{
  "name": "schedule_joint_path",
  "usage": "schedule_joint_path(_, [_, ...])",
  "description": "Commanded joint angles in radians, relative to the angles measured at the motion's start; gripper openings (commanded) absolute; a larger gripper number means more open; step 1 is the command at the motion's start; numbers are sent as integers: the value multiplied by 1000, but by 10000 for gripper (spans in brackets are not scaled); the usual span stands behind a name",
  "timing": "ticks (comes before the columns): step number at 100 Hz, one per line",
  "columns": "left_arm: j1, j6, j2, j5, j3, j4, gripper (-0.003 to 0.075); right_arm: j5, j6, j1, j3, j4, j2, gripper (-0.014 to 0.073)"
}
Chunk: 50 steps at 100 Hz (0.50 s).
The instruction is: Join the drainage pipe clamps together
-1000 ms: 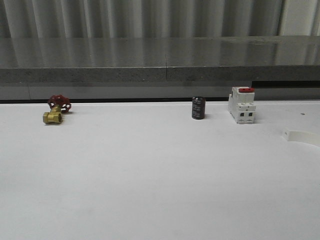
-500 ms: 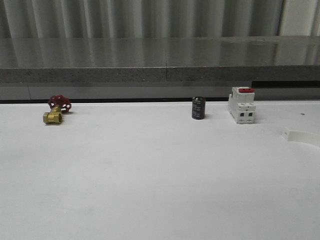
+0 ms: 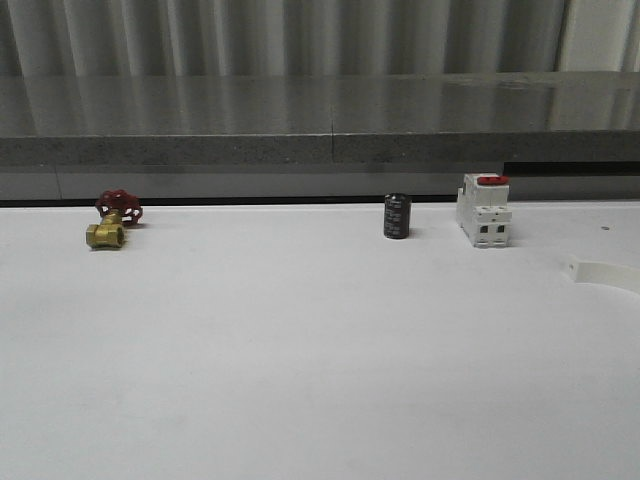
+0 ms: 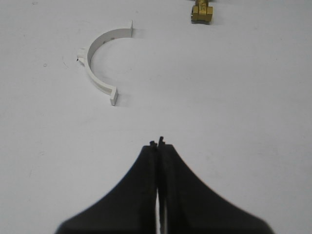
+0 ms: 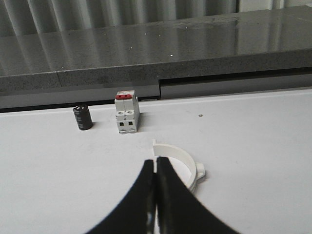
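One white half-ring pipe clamp (image 4: 97, 63) lies flat on the white table in the left wrist view, well ahead of my left gripper (image 4: 157, 144), which is shut with nothing between its fingers. The other white clamp half (image 5: 183, 163) lies in the right wrist view, directly behind the tips of my right gripper (image 5: 156, 162), which is shut and hides part of the arc. In the front view an end of this clamp (image 3: 600, 272) shows at the right edge of the table.
A brass valve with a red handle (image 3: 112, 220) sits at the back left of the table, also visible as the valve (image 4: 201, 10). A black cylinder (image 3: 397, 216) and a white breaker with a red top (image 3: 484, 210) stand at the back. A grey ledge (image 3: 320, 120) runs behind the table.
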<state>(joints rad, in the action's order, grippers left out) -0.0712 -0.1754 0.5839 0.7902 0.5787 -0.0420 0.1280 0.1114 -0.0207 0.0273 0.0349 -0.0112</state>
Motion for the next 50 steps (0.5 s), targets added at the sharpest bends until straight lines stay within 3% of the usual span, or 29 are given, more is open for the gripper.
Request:
schedule_joint_path(1, [3, 5, 13, -54, 37, -5, 22, -85, -8, 7, -16, -1, -19, -69])
schedule_joint_path(12, [3, 5, 13, -52, 37, -5, 202, -85, -8, 7, -16, -1, -19, -69])
schedule_joint_path(18, [3, 5, 13, -50, 37, -5, 376, -85, -8, 7, -16, -1, -19, -69])
schedule_joint_path(25, [3, 5, 13, -50, 37, -5, 514, -85, -8, 7, -16, -1, -19, -69])
schedule_joint_path(32, [3, 5, 13, -50, 37, 13, 566, -85, -8, 7, -16, -1, -19, -69])
schedule_joint_path(50, [3, 5, 21, -83, 43, 13, 565, -85, -8, 7, -16, -1, -19, -69])
